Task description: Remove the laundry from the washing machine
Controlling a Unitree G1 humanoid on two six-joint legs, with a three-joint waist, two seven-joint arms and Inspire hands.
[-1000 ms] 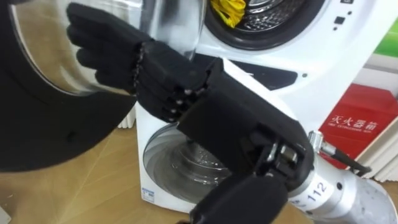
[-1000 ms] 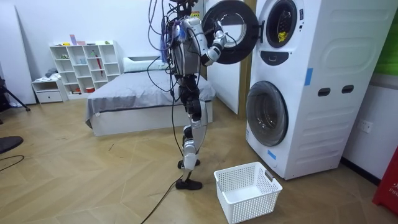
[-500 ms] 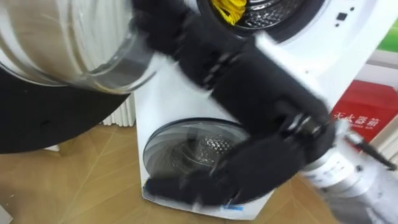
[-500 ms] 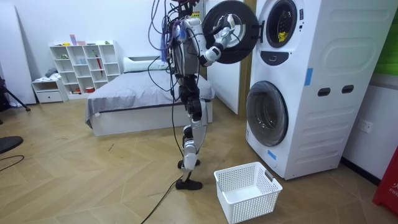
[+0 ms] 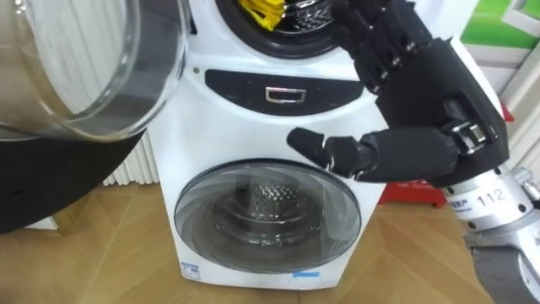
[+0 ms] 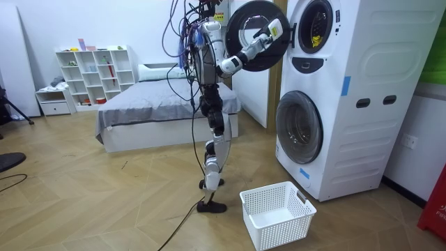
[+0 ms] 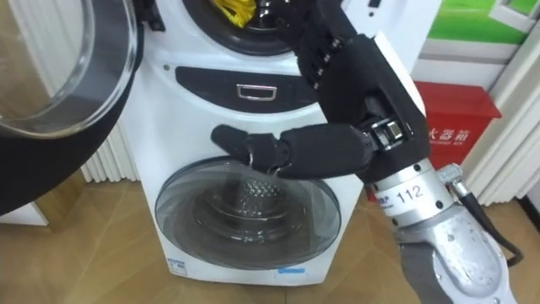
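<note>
A yellow cloth (image 5: 260,13) lies in the drum of the upper washing machine (image 6: 317,28), at the top edge of the eye views. Its round door (image 5: 76,84) with the glass bowl stands swung open at my left. My right hand (image 5: 413,76) is raised in front of the machine, just right of the drum's mouth. Its fingers reach up toward the opening and its thumb sticks out to the left, holding nothing. In the room view I stand facing the stacked machines with that arm stretched out past the open door (image 6: 254,35).
Below is a second washer with its round door (image 5: 266,215) closed. A white laundry basket (image 6: 277,213) sits on the wooden floor in front of the machines. A red box (image 7: 456,139) stands right of them. A bed (image 6: 160,111) is behind me.
My right hand has left the open door and swung right and up to the drum's mouth. The eye views have shifted to the right and down.
</note>
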